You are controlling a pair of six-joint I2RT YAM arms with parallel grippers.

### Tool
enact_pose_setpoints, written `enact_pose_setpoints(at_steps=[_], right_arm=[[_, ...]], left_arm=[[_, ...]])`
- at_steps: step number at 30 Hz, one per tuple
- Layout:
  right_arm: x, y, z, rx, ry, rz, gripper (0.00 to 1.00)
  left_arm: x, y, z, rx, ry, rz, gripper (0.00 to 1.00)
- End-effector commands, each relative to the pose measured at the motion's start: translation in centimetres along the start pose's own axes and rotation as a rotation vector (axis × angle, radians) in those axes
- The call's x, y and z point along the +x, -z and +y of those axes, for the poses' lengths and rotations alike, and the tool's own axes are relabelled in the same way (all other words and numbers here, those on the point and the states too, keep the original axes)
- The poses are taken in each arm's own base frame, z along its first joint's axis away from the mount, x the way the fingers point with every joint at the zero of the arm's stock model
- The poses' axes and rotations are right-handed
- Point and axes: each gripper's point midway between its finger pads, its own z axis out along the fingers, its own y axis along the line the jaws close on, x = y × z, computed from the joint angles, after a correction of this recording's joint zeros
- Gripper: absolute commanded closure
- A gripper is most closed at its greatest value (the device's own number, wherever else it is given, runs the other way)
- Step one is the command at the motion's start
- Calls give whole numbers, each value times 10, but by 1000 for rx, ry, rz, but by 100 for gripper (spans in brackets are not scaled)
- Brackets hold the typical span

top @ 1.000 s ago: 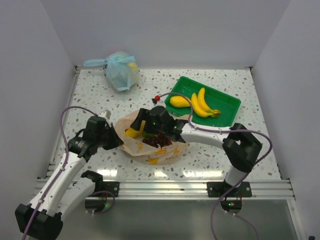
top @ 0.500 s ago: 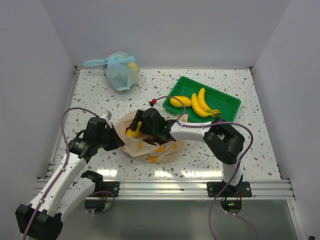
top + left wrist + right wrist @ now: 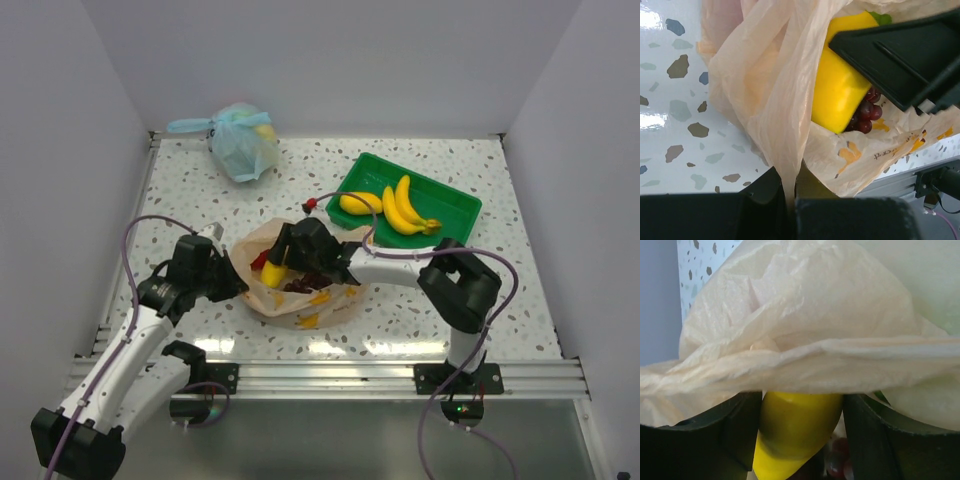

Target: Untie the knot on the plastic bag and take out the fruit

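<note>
Your left hand [image 3: 790, 206] is clamped on the film of the plastic bag [image 3: 300, 306], which lies open on the surface near the arms. Your right hand [image 3: 801, 450] is inside it, fingers pressed to both sides of the yellow mango [image 3: 840, 85]. Film drapes over those fingers, so lifting could drag the bag or spill the grapes [image 3: 867, 112]. The right wrist view shows that drape; both wrist views show grapes touching the mango.
</note>
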Motion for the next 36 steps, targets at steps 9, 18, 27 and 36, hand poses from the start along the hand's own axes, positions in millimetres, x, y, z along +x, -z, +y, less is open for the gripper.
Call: enact_pose_setpoints(at_steps=[9,18,27,36], right_arm=[[-34,94,74,-307,330,-26,100],[-97,147,109,-389,626,-198,100],[-231,156,-20,148,713,-399,100],[-298,133,-123,437,554,-393,100]], left_arm=[[-12,-3,6,-46,7,-41,100],[-10,-2,9,-60,8,-35,100],[-8,0,10,-60,10,-35,100],[-7,1,9,-54,6,-31,100]])
